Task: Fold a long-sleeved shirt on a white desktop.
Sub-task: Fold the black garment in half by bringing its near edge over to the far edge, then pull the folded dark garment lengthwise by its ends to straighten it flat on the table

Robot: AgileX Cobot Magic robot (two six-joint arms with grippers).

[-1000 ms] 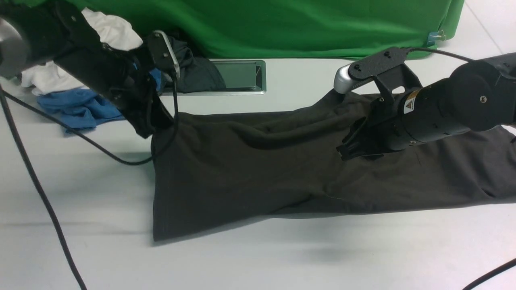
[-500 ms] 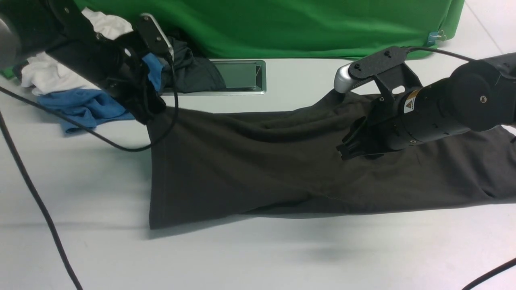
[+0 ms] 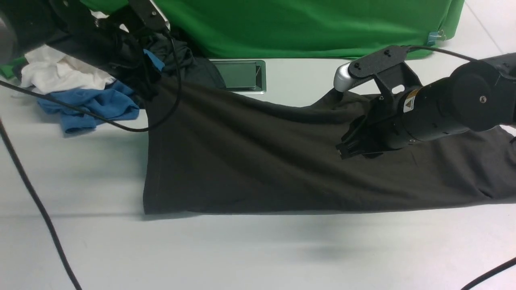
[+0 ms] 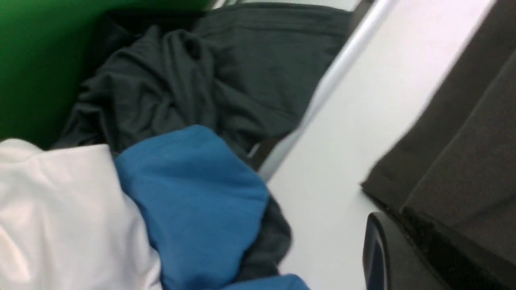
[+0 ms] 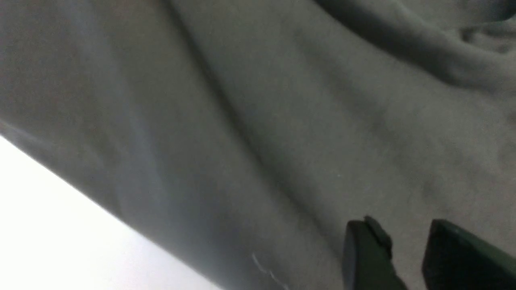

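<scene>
The long-sleeved shirt (image 3: 258, 161) is a very dark olive-black cloth spread across the white desktop (image 3: 258, 253); no logo shows. My left gripper (image 3: 150, 86) is shut on its far left corner and holds that corner up above the table, so the cloth slopes down taut to the right. In the left wrist view one black finger (image 4: 403, 257) clamps the shirt's hem (image 4: 463, 153). My right gripper (image 3: 342, 151) sits low over the shirt's right middle. Its two fingers (image 5: 365, 253) stand apart with bare fabric (image 5: 282, 121) between them.
At the back left lies a pile of a white garment (image 3: 60, 72), a blue one (image 3: 96, 104) and a dark grey one (image 3: 197, 70), beside the silver-framed panel (image 3: 242, 76). The green backdrop (image 3: 302, 28) closes the rear. Cables (image 3: 36, 193) cross the left side.
My left gripper has risen and pulled back with the shirt corner, stretching the cloth smooth and drawing its near left corner further from the front edge. The right arm has stayed put.
</scene>
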